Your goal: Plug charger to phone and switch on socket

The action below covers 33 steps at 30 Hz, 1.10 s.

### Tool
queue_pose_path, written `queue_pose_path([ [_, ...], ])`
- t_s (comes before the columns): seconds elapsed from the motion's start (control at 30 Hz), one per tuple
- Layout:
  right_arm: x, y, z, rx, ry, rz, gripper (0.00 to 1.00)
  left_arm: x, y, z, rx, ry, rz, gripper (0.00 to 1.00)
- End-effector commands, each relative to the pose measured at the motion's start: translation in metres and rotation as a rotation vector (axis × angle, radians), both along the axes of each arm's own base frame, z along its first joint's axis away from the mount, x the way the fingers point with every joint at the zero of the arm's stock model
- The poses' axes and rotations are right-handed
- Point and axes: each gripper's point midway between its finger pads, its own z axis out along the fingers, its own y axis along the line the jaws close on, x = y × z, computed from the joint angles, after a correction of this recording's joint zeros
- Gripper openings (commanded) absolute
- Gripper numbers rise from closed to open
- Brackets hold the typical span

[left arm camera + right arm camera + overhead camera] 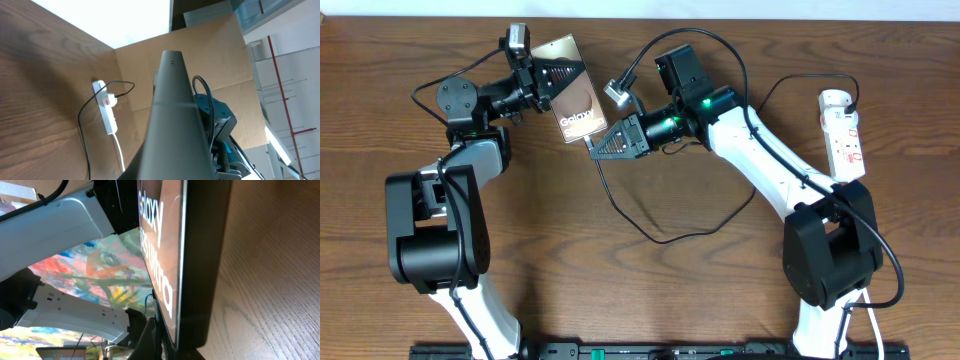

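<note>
The phone [578,105], dark with a brownish screen and white "Galaxy" lettering, is held off the table, and my left gripper [555,75] is shut on its upper end. In the left wrist view its grey edge [175,115] fills the middle. My right gripper [598,147] is shut on the tip of the charger [660,237], right against the phone's lower end. The connector itself is hidden. The thin black cable loops over the table to the socket [845,135], a white strip at the far right, also in the left wrist view [107,112]. The right wrist view shows the phone's edge [200,255] close to the dark fingers [157,337].
A thicker black robot cable with a silver wrist camera at its end arcs over the right wrist. The charger's plug [106,100] sits in the strip, and the strip's white cord [120,155] runs toward the table's near side. Both arm bases stand at the front edge.
</note>
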Motion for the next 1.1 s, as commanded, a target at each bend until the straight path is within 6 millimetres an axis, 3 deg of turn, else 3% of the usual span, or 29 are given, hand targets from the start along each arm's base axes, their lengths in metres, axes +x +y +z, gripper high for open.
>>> queue_pose_path([
  [0.0,0.003,-0.002,0.000,0.001,0.008,-0.008,0.01,-0.005,-0.005,0.011,0.010,-0.039,-0.021,0.07],
  [1.07,0.022,-0.014,0.003,0.011,0.010,-0.063,0.01,-0.007,-0.005,0.011,0.013,-0.039,-0.028,0.07],
])
